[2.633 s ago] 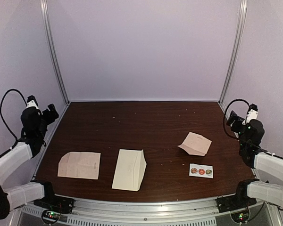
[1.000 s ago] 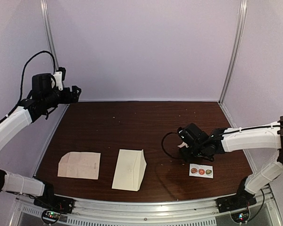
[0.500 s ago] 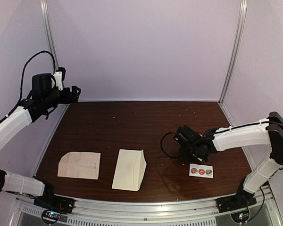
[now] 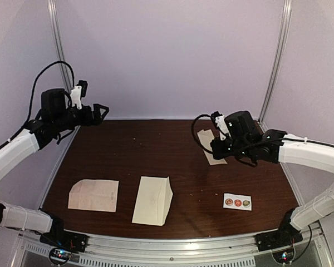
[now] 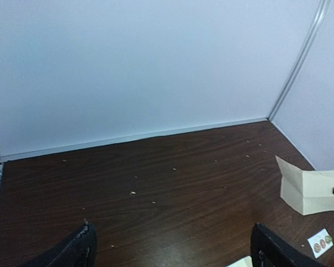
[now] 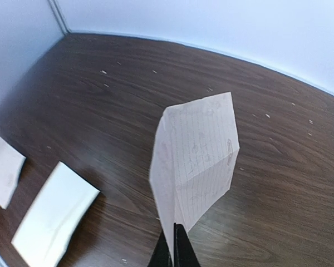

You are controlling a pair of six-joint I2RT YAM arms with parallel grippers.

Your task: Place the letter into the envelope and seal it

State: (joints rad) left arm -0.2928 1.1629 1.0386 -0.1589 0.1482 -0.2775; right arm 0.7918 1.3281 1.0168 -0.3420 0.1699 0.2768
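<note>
The tabletop (image 4: 156, 150) is dark brown wood with a streaky grain, dotted with pale specks (crumbs or flecks, too small to tell). Pale smooth walls close its far, left and right edges, with metal posts in the two far corners.

There are three pieces of paper. The envelope (image 4: 152, 200) is cream, smooth and long, a rectangle with its pointed flap folded out to the right. It lies flat close to the near edge, a little left of the middle. Just to its left, apart from it, lies a pinkish sheet (image 4: 93, 195), roughly rectangular and creased, toward the near-left corner. The third is the letter (image 6: 197, 161), a folded lined sheet with faint handwriting and sharp creases. It is raised off the wood over the right half, pinched at its lower corner by the right pincer (image 6: 174, 250), whose jaws are clamped tight on the paper.

One small white strip (image 4: 237, 201) with three round stickers lies near the near edge on the right, well apart from the envelope.

The left pincer (image 4: 100, 113) is spread wide and holds nothing, high over the far-left corner. The far half of the tabletop is bare wood, and so is the stretch between envelope and strip.
</note>
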